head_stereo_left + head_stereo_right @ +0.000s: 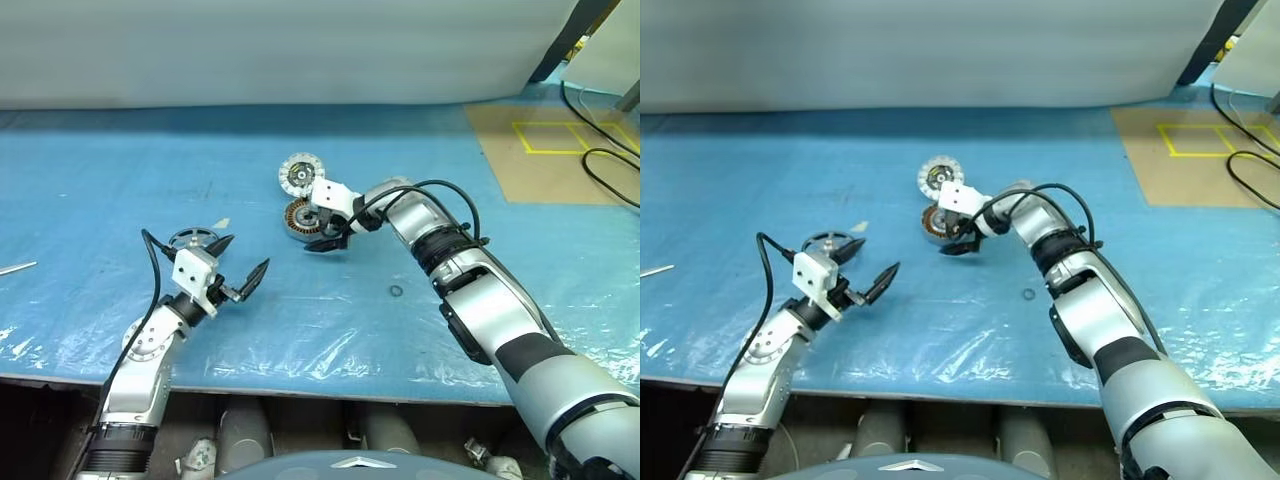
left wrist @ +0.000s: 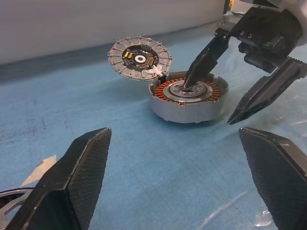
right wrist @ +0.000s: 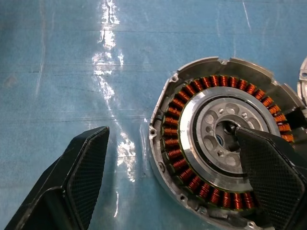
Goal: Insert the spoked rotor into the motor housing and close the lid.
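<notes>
Flanking the motor housing [image 2: 188,98] — the lid [image 2: 139,58] behind, touching its rim.

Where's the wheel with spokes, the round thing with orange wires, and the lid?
rotor [image 1: 193,238], left eye view, on its hub.
housing [image 3: 178,143], right wrist view, on the copper windings.
lid [image 2: 139,59], left wrist view, on its dark centre.

Lid [image 1: 297,175] behind motor housing [image 1: 301,218] (touching).

The round silver motor housing with copper-brown windings [image 2: 188,96] lies flat, open-faced. The segmented silver-white lid [image 2: 139,57] leans at its eleven o'clock; the dark spoked rotor [image 1: 193,239] lies well apart at eight o'clock.
</notes>
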{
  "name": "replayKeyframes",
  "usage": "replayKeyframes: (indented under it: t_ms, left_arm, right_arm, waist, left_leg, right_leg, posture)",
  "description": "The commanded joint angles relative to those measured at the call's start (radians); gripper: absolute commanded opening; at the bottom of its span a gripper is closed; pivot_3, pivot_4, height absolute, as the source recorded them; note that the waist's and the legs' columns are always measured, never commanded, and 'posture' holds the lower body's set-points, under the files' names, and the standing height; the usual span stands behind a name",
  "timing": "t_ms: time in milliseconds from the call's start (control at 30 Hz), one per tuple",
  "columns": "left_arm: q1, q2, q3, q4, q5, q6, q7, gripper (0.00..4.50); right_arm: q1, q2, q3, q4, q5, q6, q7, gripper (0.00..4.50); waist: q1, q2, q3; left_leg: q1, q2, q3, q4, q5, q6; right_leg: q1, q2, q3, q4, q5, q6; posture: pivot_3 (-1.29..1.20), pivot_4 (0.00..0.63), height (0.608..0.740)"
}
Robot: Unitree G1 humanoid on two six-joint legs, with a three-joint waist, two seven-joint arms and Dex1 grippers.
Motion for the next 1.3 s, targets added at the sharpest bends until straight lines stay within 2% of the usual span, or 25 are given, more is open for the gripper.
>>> replayKeyframes:
  t_ms: [33,67,167,300,367,400,567,700,933,1067,1200,1267,1300]
  left_arm:
    - [-0.001,0.013,0.006,-0.037,-0.008,0.002,-0.001,4.5]
    - [-0.002,0.014,0.006,-0.036,-0.008,0.003,-0.002,4.5]
    - [-0.011,0.019,0.005,-0.027,-0.009,0.002,-0.007,4.5]
    - [-0.011,0.021,0.005,-0.014,-0.01,-0.005,-0.015,4.5]
    - [-0.011,0.021,0.006,-0.005,-0.009,-0.01,-0.019,4.5]
    - [-0.011,0.022,0.006,-0.002,-0.009,-0.012,-0.02,4.5]
    - [-0.001,0.023,0.011,-0.012,-0.017,-0.014,-0.029,4.5]
    - [0.038,0.041,0.015,-0.06,-0.036,-0.005,-0.052,4.5]
    - [0.12,0.066,0.009,-0.132,-0.049,0.008,-0.067,4.5]
    - [0.135,0.062,-0.003,-0.146,-0.043,0.014,-0.062,4.5]
    - [0.117,0.053,-0.017,-0.144,-0.037,0.022,-0.053,4.5]
    - [0.104,0.049,-0.023,-0.139,-0.035,0.024,-0.049,4.5]
    - [0.1,0.048,-0.025,-0.137,-0.034,0.024,-0.049,4.5]
  right_arm:
    - [-0.005,0.016,0.017,0.002,-0.033,-0.041,0.004,4.42]
    - [-0.004,0.018,0.017,0.003,-0.038,-0.045,0.005,4.42]
    - [-0.005,0.02,0.042,0.027,-0.089,-0.051,-0.023,3.82]
    - [-0.008,0.015,0.066,0.046,-0.141,-0.075,-0.051,2.52]
    - [-0.009,0.015,0.069,0.041,-0.149,-0.084,-0.05,2.05]
    - [-0.008,0.015,0.07,0.039,-0.15,-0.086,-0.049,1.96]
    - [0.027,0.01,0.045,-0.087,-0.094,0.007,0.067,1.96]
    - [0.101,-0.019,0.037,-0.323,-0.04,0.182,0.19,1.96]
    - [0.253,-0.097,0.085,-0.72,-0.002,0.444,0.296,1.96]
    - [0.32,-0.128,0.134,-0.872,0.016,0.538,0.31,1.96]
    - [0.354,-0.116,0.16,-0.901,0.009,0.564,0.258,1.96]
    - [0.356,-0.111,0.16,-0.885,0.005,0.549,0.232,2.62]
    - [0.355,-0.111,0.157,-0.875,0.003,0.538,0.218,2.8]
  waist:
    - [0.0,0.0,0.0]
    - [0.0,0.0,0.0]
    - [0.0,0.0,0.0]
    - [0.0,0.001,0.0]
    - [-0.001,0.0,-0.001]
    - [-0.001,0.0,-0.001]
    - [0.0,0.0,-0.001]
    - [-0.002,0.0,-0.001]
    - [0.002,0.0,-0.001]
    - [0.001,0.0,-0.001]
    - [-0.002,0.0,-0.001]
    - [-0.003,0.0,-0.001]
    - [-0.003,0.0,-0.001]
  left_leg:
    - [0.0,0.0,0.0,0.0,0.0,0.0]
    - [0.0,0.0,0.0,0.0,0.0,0.0]
    - [0.0,0.0,0.0,0.0,0.0,0.0]
    - [0.0,0.0,0.0,0.0,0.0,0.0]
    - [0.001,0.0,0.0,0.0,0.0,0.0]
    - [0.002,0.0,0.001,0.0,0.0,0.0]
    - [0.003,0.0,0.001,0.0,0.0,0.0]
    - [0.001,0.0,0.001,0.0,0.0,0.0]
    - [0.001,0.001,0.001,-0.001,0.0,0.0]
    - [0.003,0.0,0.001,-0.001,0.0,0.0]
    - [0.007,0.0,0.001,-0.002,0.0,0.0]
    - [0.009,0.0,0.002,-0.002,0.0,0.0]
    - [0.01,0.0,0.002,-0.002,0.0,0.0]
  right_leg:
    - [0.0,0.0,0.0,0.0,0.0,0.0]
    - [0.0,0.0,0.0,0.0,0.0,0.0]
    - [0.0,0.0,0.0,0.0,0.0,0.0]
    - [0.0,0.0,0.0,0.0,0.0,0.0]
    - [0.001,0.0,0.0,0.0,0.0,0.0]
    - [0.001,0.0,0.001,0.0,0.0,0.0]
    - [0.001,0.0,0.001,0.002,0.0,-0.001]
    - [0.001,0.0,0.001,0.0,0.0,-0.001]
    - [0.001,0.0,0.0,-0.001,0.0,-0.001]
    - [0.001,0.0,0.001,-0.001,0.0,-0.001]
    - [0.003,0.001,0.003,0.0,0.0,0.0]
    - [0.004,0.001,0.004,0.0,0.0,0.0]
    - [0.005,0.001,0.004,0.0,0.0,0.0]
  posture:
    - [0.0,0.15,0.74]
    - [0.0,0.15,0.74]
    - [0.0,0.15,0.74]
    - [0.0,0.15,0.74]
    - [0.0,0.15,0.74]
    - [0.0,0.15,0.74]
    - [0.0,0.15,0.74]
    - [0.0,0.15,0.74]
    - [0.0,0.15,0.74]
    - [0.0,0.15,0.74]
    - [0.0,0.15,0.74]
    - [0.0,0.15,0.74]
    - [0.0,0.15,0.74]
